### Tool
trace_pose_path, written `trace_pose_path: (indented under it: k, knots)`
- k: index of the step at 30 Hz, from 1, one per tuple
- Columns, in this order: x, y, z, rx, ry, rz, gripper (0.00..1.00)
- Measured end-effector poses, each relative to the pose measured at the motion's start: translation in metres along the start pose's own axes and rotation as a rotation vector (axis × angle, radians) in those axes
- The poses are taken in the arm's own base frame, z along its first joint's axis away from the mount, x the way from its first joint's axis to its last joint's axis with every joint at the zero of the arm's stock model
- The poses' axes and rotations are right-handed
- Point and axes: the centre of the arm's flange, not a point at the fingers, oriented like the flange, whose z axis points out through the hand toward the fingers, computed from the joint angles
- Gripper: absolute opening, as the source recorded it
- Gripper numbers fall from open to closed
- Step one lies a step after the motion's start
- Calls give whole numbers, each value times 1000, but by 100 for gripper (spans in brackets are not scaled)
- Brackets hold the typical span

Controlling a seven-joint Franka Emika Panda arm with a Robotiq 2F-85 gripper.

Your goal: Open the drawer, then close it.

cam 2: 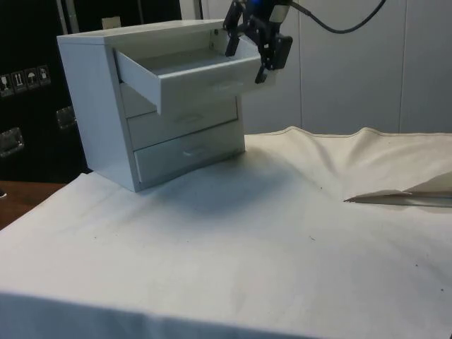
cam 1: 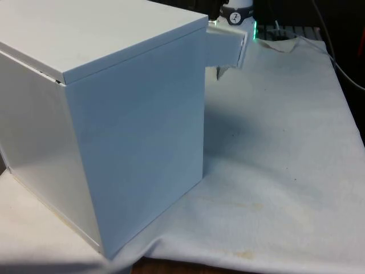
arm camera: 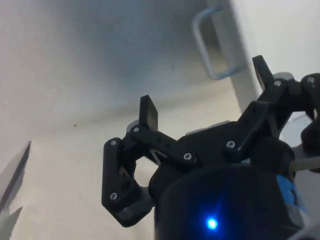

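A white chest (cam 2: 92, 106) of four drawers stands on the cloth, and its top drawer (cam 2: 191, 74) is pulled well out. In the front view the chest (cam 1: 114, 114) turns its back and side to me, with the drawer's front (cam 1: 225, 45) sticking out past its far corner. My gripper (cam 2: 251, 53) hangs open over the far end of the drawer's front panel. One finger (cam 2: 231, 42) is inside the drawer and the other outside. In the wrist view the gripper (arm camera: 205, 92) is open near the drawer's wire handle (arm camera: 210, 47), without holding it.
The two middle drawers (cam 2: 187, 120) and bottom drawer (cam 2: 187, 152) are shut. The white cloth (cam 2: 282, 233) lies flat before the chest, with raised folds (cam 2: 395, 194) at the side view's right. A black cable (cam 2: 339, 25) hangs behind the arm.
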Motion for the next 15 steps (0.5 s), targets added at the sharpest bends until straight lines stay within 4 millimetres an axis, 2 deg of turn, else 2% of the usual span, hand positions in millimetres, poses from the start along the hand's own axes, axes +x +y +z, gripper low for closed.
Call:
trace_pose_path:
  k: [15]
  knots:
    - [-3,-25,-14,9,30,-5,100]
